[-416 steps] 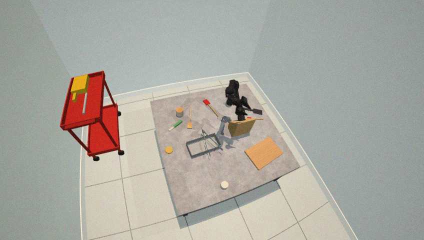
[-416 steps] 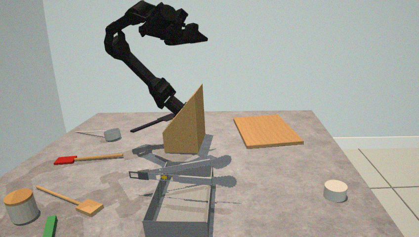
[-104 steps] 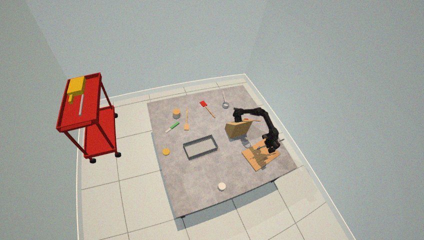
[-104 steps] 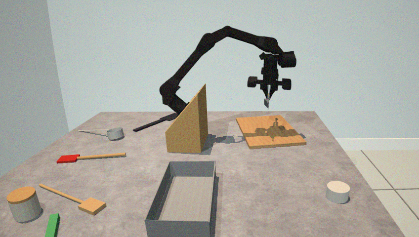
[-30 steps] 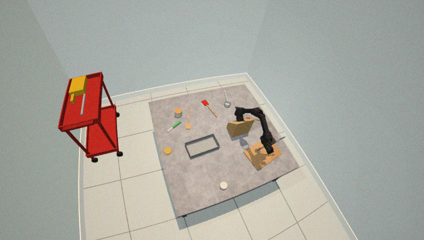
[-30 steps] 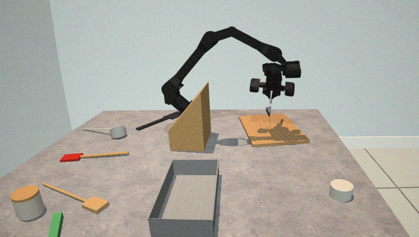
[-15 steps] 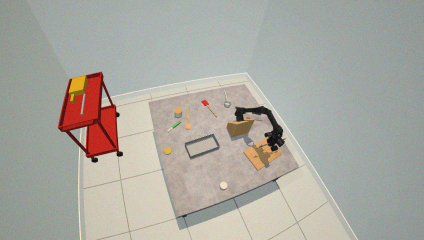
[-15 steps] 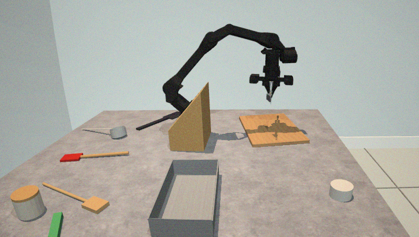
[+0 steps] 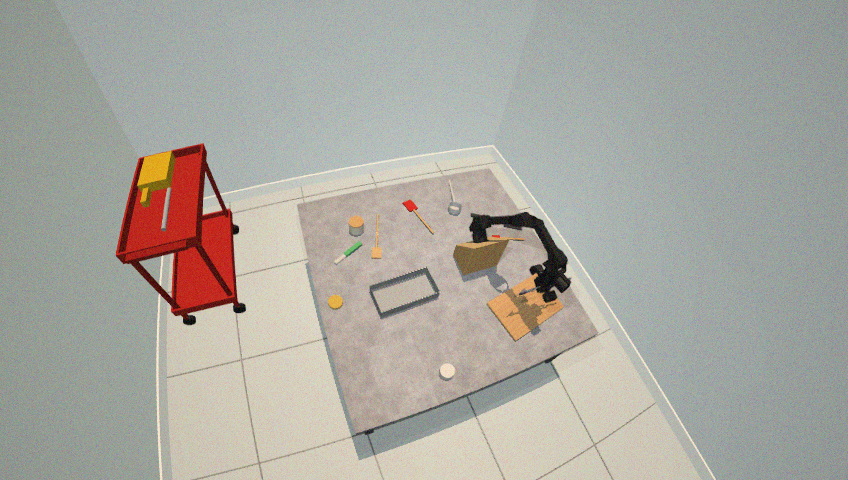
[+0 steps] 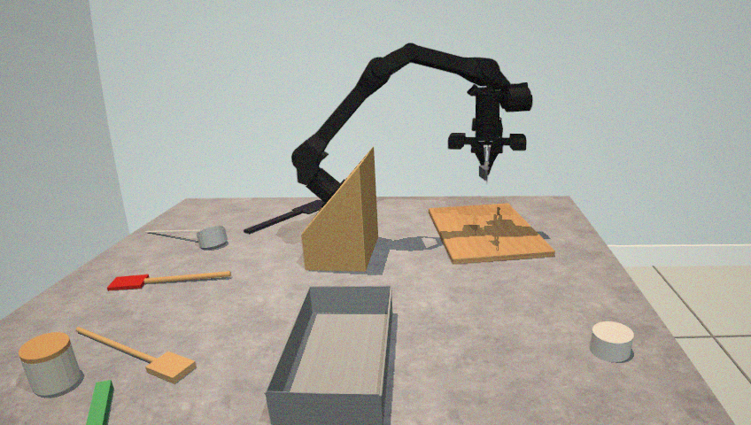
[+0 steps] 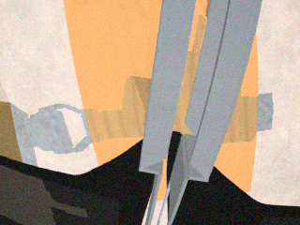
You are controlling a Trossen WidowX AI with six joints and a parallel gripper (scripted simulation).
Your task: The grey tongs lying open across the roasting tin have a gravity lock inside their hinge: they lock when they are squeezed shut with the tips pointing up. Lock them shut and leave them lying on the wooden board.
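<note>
My gripper [image 9: 539, 289] [image 10: 486, 166] points down and is shut on the grey tongs [image 9: 526, 291] [image 10: 485, 152] [image 11: 170, 84], holding them above the wooden board [image 9: 504, 315] [image 10: 447, 218] [image 11: 108, 42]. The wrist view shows the tongs' two long arms side by side, with a narrow gap between them. Their narrower parts run down past the black fingers at the bottom. Whether the hinge is locked cannot be told. The roasting tin [image 9: 410, 305] [image 10: 323, 407] stands apart from the board, with no tongs across it.
A tall brown wedge-shaped block [image 9: 480, 259] [image 10: 334, 236] stands between the arm's base and the board. A round white-topped pot [image 9: 446, 371] [image 10: 611, 342] stands near a table edge. A red spatula [image 9: 409, 205] [image 10: 127, 282] and a grey ladle-like cup [image 9: 454, 208] [image 10: 212, 237] lie farther off.
</note>
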